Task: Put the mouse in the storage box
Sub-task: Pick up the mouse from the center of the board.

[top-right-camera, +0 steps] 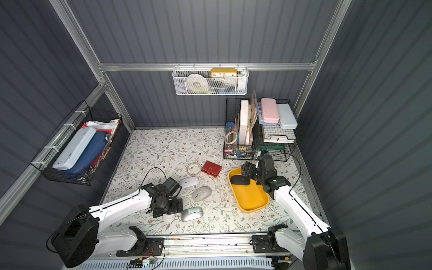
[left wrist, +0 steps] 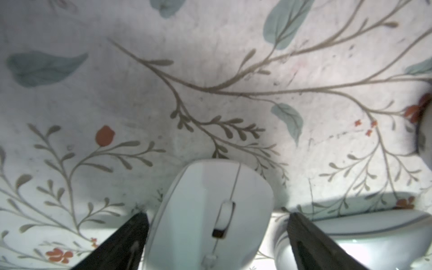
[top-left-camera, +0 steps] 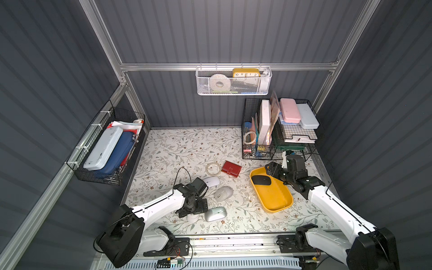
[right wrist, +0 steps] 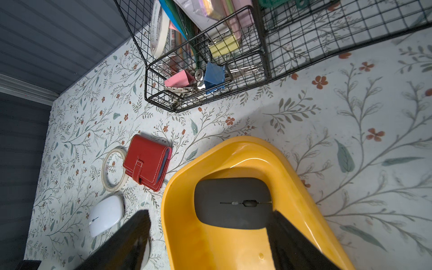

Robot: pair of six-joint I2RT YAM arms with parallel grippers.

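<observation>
The yellow storage box (top-left-camera: 274,201) lies on the right of the floral table, with a black mouse (top-left-camera: 261,180) inside at its far end. My right gripper (top-left-camera: 271,168) hangs open above that end; in the right wrist view the black mouse (right wrist: 231,203) lies beyond its spread fingers. My left gripper (top-left-camera: 192,214) points down near the front edge, open, its fingers (left wrist: 131,236) either side of a white mouse (left wrist: 198,210) with gaps on both sides. A silver mouse (top-left-camera: 215,214) lies just right of it. A grey-white mouse (top-left-camera: 224,193) and a white mouse (top-left-camera: 211,181) sit farther back.
A red wallet (top-left-camera: 231,168) and a tape ring (top-left-camera: 213,168) lie behind the mice. Black wire organisers (top-left-camera: 278,140) full of stationery stand at the back right, close behind the right arm. A black wire basket (top-left-camera: 105,152) hangs on the left wall, a white mesh basket (top-left-camera: 233,81) on the back rail.
</observation>
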